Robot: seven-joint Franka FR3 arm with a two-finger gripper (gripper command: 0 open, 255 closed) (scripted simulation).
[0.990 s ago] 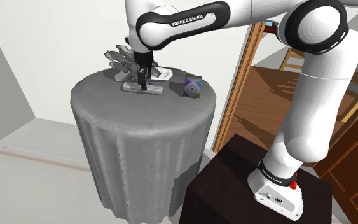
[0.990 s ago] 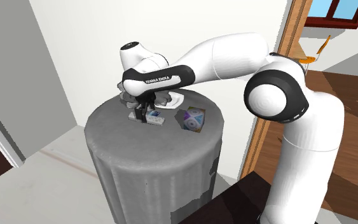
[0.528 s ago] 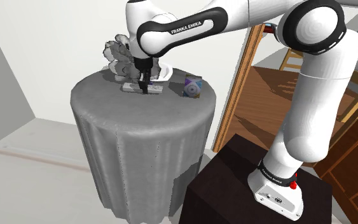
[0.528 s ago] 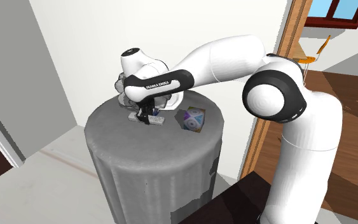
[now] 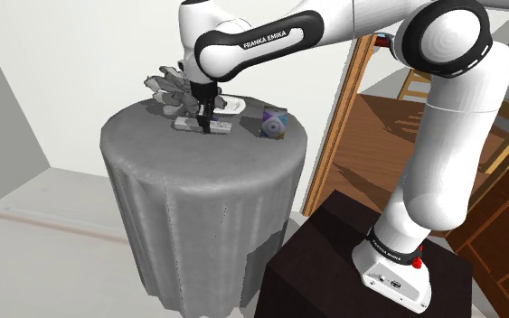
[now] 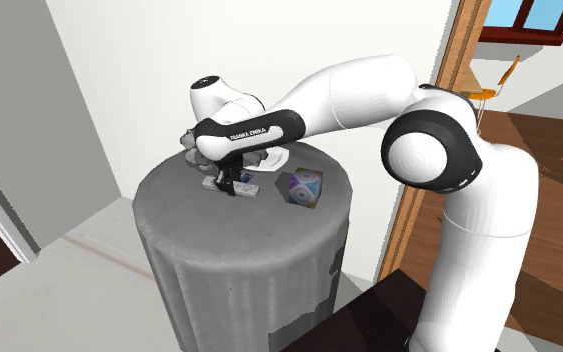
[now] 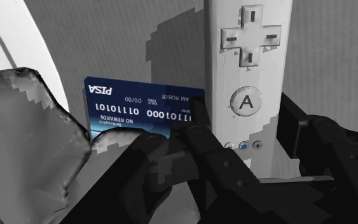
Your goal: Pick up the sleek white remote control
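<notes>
Hand clasps white remote by its sides on grey-draped table, beside blue card.

1. The white arm is raised upright from its base and bent at a dark elbow joint, high up and well to the right of the gripper.
2. From that joint the forearm is stretched out nearly level, as far as a point above the gripper.
3. The wrist is turned down, so that the black gripper is pointed straight downward beneath it.
4. In the second exterior view the gripper is seen low, directly under the forearm's end.
5. In the wrist view the gripper is seen with its two fingers apart, each pressed against a long side of the remote clasped between them.
</notes>
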